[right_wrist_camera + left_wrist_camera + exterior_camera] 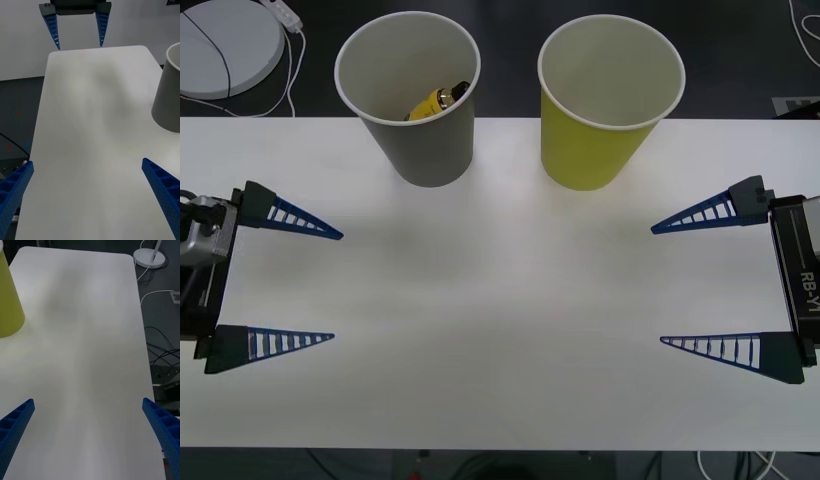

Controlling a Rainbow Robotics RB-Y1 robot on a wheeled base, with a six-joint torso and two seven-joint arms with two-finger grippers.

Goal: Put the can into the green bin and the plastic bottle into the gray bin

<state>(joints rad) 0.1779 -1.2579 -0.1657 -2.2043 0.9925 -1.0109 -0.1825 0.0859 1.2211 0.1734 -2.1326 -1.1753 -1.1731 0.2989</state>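
I see the white table (500, 340) with both cups standing upright at its far edge. The gray bin (415, 95) stands on my left side, the green bin (605, 100) on the right, the two near each other but not touching. The plastic bottle (438, 103) lies inside the gray bin, tilted against its inner wall, yellow body and dark cap end showing above the rim line. I can't see any can; the green bin's inside looks white, and its bottom isn't visible from here.

My left gripper (335, 285) sits at the left edge of the table, jaws spread wide, blue ribbed fingers (290, 215) pointing inward across the table, holding nothing. My right gripper (658, 285) sits at the right edge, jaws likewise spread wide, nothing between them. Both are well apart from the cups.

Right wrist view: bare tabletop, the gray bin's wall off to one side, the left gripper far across with its fingers apart. Left wrist view: tabletop and the green bin's side. A white round base (225, 45) with cables lies on the floor beyond the table.
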